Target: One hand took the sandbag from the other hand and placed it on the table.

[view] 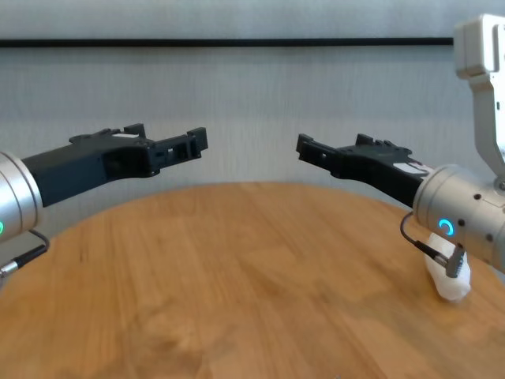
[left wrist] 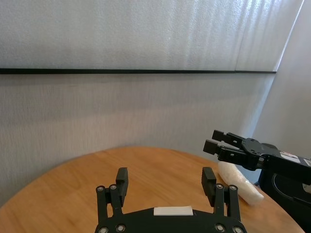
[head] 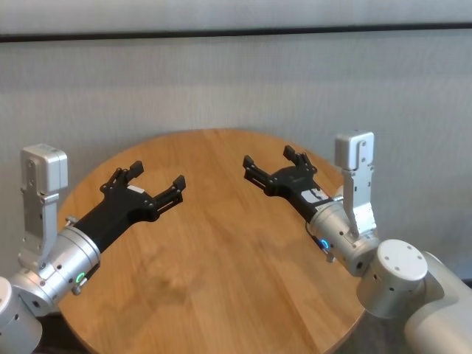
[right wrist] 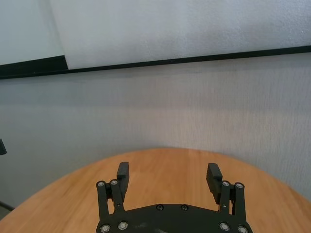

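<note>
sandbag [view: 450, 278]: white, lumpy, lying on the bench on the robot's right side, under the right arm's silver wrist. Chest view shows only its near end poking out below the wrist. Left wrist view shows its glossy length [left wrist: 240, 184] flat on the wood, beneath and behind the right gripper. Hidden in head view. Nothing is gripping it.

bench [head: 221, 280]: round wooden top, orange-brown, grain visible. Seen in all four views.

right gripper [head: 274, 164]: black, blue ring light on its wrist. Raised above the bench on the right side, pointing toward the middle and far edge. Fingers spread apart, nothing between them; right wrist view [right wrist: 168, 177] shows only bare wood and wall in the gap. Not touching the sandbag, which sits lower down near the wrist.

left gripper [head: 153, 179]: black, green ring light on its wrist, thin grey cable at the wrist in chest view. Raised above the bench on the left side, pointing toward the middle. Fingers spread apart, empty; left wrist view [left wrist: 166, 180] shows a clear gap.

grippers relative: tips face each other across the bench centre, well apart, at about the same height in chest view.

background: pale grey textured wall with a dark horizontal strip.
</note>
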